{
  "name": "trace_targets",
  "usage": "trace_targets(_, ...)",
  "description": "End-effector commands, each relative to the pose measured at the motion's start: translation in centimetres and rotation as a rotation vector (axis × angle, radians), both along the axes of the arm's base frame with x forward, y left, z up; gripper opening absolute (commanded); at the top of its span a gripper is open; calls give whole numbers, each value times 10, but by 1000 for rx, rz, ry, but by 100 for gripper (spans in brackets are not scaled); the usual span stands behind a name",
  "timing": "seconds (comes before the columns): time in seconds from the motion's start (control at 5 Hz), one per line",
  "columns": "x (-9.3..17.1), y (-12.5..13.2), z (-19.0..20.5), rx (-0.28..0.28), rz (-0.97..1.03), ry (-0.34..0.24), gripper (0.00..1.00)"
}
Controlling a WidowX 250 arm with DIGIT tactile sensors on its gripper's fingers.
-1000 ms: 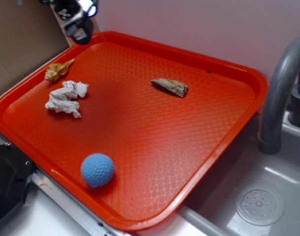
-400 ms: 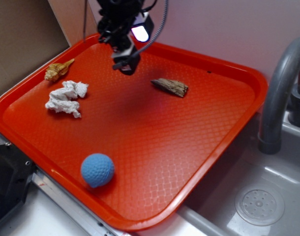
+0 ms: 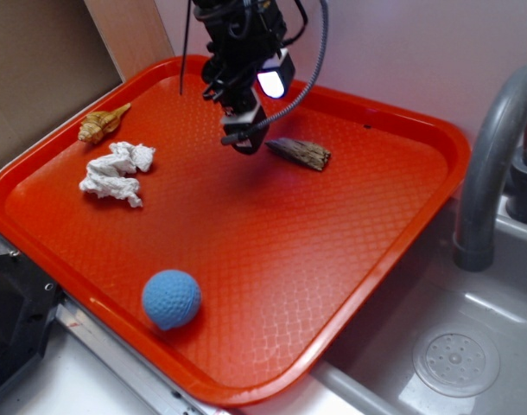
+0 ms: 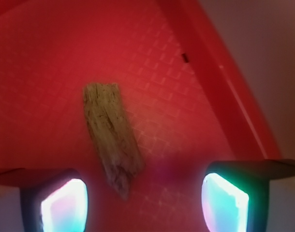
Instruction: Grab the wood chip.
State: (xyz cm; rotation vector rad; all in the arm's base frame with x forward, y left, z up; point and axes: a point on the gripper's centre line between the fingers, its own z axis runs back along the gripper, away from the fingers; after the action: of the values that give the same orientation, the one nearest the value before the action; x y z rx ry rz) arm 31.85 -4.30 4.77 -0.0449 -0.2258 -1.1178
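Along the left side of the orange tray (image 3: 393, 251) lie a tan spiral seashell (image 3: 102, 124) near the far-left rim and, just in front of it, a crumpled white paper (image 3: 115, 171); neither touches the other. Nearer the front edge sits a blue ball (image 3: 171, 299), well apart from everything else. Toward the middle of the far half, the gripper (image 3: 244, 140) hangs over the tray with its cable looping beside it and a lit panel glowing on its body; its tips are just left of the wood chip (image 3: 300, 153), above the tray floor and not touching the chip. That chip lies flat on the tray, its pointed end turned toward the gripper and its blunt end toward the right. From the wrist view the jaws stand spread wide, the wood chip (image 4: 111, 137) lying in the open gap between them but closer to the left-hand one, with only bare tray on either side of it and the tray's raised rim running past on the right. Right of the tray, outside its rim, a grey faucet (image 3: 492, 164) curves up over a grey sink (image 3: 453, 354) with a round drain.
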Motion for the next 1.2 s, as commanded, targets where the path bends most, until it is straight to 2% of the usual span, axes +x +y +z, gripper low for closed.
trace_targets(0.0, -2, -32, 3, -11, -133, -44, 100)
trace_targets(0.4, -6, -42, -18, 43, -189, -24, 100)
trace_targets(0.6, -15, -52, -23, 50, -232, -24, 100)
trace_targets(0.8, -20, -53, -25, 47, -259, -23, 0)
trace_targets(1.0, -22, -54, -26, 12, -290, -18, 0)
